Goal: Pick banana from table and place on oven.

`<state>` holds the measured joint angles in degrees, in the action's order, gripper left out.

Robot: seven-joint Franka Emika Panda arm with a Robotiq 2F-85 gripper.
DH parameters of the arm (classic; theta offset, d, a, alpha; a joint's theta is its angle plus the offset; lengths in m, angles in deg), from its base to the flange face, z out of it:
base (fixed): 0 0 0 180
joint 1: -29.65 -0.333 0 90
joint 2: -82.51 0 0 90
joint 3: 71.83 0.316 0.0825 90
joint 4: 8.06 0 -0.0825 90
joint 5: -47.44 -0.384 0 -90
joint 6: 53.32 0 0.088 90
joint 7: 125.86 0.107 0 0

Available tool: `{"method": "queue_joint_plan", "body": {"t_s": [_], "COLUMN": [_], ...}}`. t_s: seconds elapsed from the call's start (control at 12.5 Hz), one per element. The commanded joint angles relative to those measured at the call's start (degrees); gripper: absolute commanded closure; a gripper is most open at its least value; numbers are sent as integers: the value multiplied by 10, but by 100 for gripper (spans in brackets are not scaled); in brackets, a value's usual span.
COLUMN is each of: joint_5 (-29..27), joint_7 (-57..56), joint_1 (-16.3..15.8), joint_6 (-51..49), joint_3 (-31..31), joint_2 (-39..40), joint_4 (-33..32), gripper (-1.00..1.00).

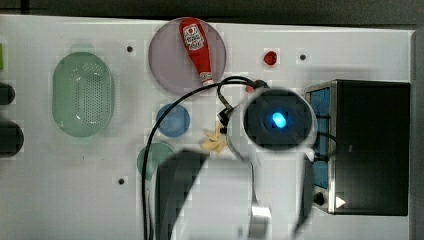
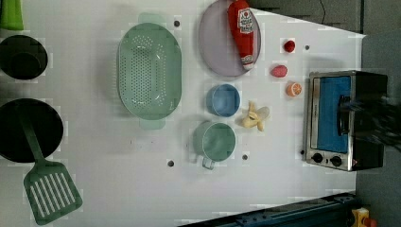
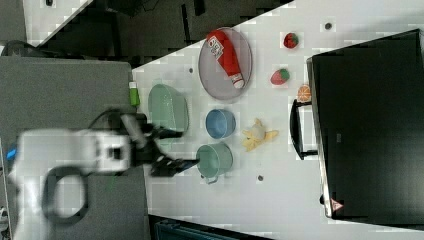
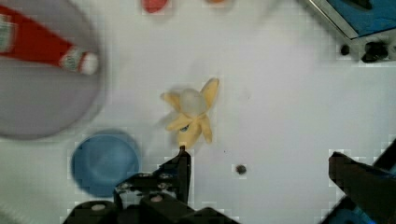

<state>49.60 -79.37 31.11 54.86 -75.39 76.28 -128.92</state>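
The banana (image 4: 191,114) is a small pale-yellow toy with splayed tips. It lies on the white table (image 4: 280,93) between the blue bowl (image 4: 105,161) and the oven (image 2: 343,120). It also shows in the top view as the banana (image 1: 212,140), in the left view as the banana (image 2: 255,116) and in the right view as the banana (image 3: 257,135). My gripper (image 4: 258,156) hangs above the table, open wide with nothing between its fingers (image 4: 183,165). The banana lies just beyond one fingertip, untouched. The oven (image 1: 370,145) has a flat black top.
A green cup (image 2: 215,139) stands close to the banana. A purple plate (image 2: 213,42) holds a ketchup bottle (image 2: 243,30). A green colander (image 2: 149,71), an orange slice (image 2: 293,89), two red fruits, black pans and a green spatula (image 2: 49,189) also sit on the table.
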Motion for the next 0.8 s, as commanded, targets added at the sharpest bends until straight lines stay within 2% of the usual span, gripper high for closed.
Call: {"method": "queue_joint_plan", "body": {"t_s": [0.08,0.56,0.8], "joint_5": [-5,-5,-6], "joint_7": [25,25,25], "joint_1": [-2,-3,-3], "joint_6": [60,295,364], "joint_3": [11,12,16], "joint_2": [34,115,167], "joint_4": [-29,-151,-181], "gripper": [-100,-100,-100]}}
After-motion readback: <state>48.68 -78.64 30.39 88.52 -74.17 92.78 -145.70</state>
